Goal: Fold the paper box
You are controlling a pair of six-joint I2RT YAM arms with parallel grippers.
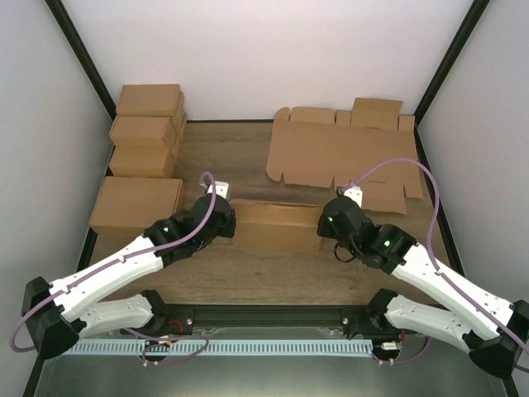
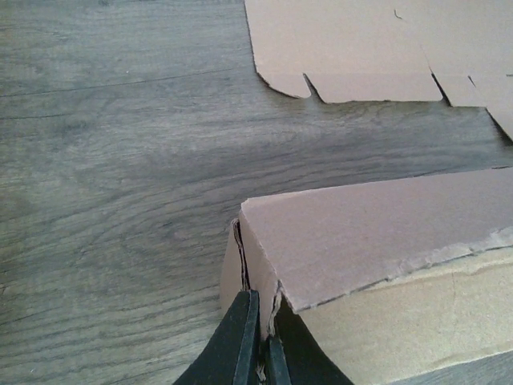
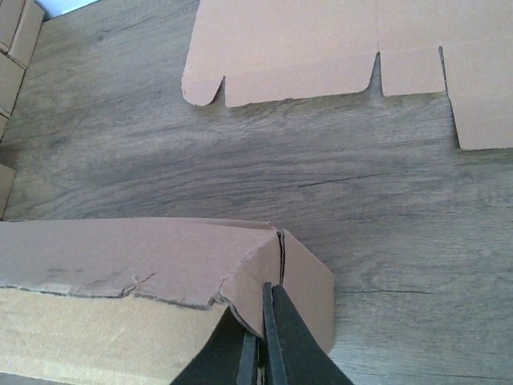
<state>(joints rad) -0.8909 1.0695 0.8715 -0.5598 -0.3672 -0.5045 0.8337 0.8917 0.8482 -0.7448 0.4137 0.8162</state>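
Left gripper (image 2: 260,321) and right gripper (image 3: 260,313), both closed at the paper box (image 1: 273,225) ends, may buckle its corners pushing inward.

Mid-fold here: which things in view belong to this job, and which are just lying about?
In the job:
paper box
left gripper, shut at the box's left end
right gripper, shut at its right end

Lying about:
flat cardboard sheets, far right of the table
four closed cartons, along the left edge

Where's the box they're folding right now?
From above, the paper box lies mid-table between the left gripper and right gripper, just nearer than the flat cardboard sheets.
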